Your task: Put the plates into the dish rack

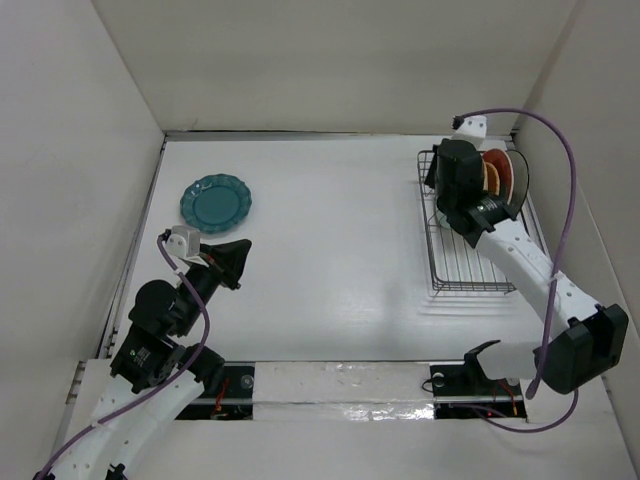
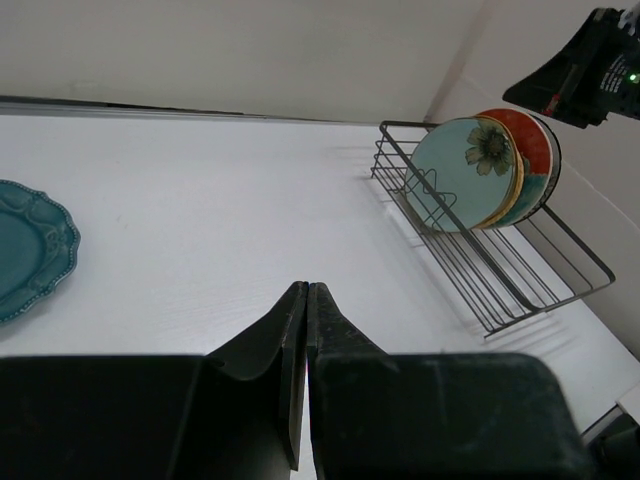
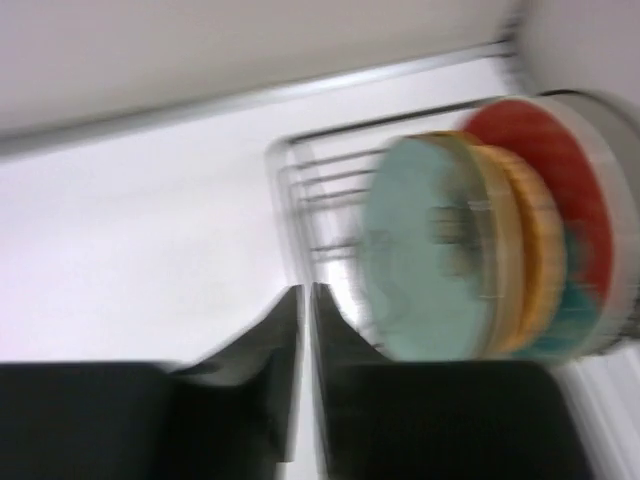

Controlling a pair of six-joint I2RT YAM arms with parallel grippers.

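Left wrist view alone shows the flower print on upright plates (image 2: 470, 170) in wire dish rack (image 1: 465, 270), 2 o'clock. Scalloped teal plate (image 1: 215, 201) flat on tabletop (image 1: 330, 220), 10 o'clock. Both left hand (image 2: 306, 290) and right hand (image 3: 305, 292) pressed together, empty.

A scalloped teal plate (image 1: 215, 200) lies flat near the left edge of the counter, toward the far-left corner, and the left gripper (image 1: 238, 257) hangs just on the near side of it, not touching. The wire dish rack (image 1: 468, 262) runs along the right edge. A few plates (image 1: 503, 174) stand on edge at its far end, partly hidden by the right arm (image 1: 520, 250) reaching over them.
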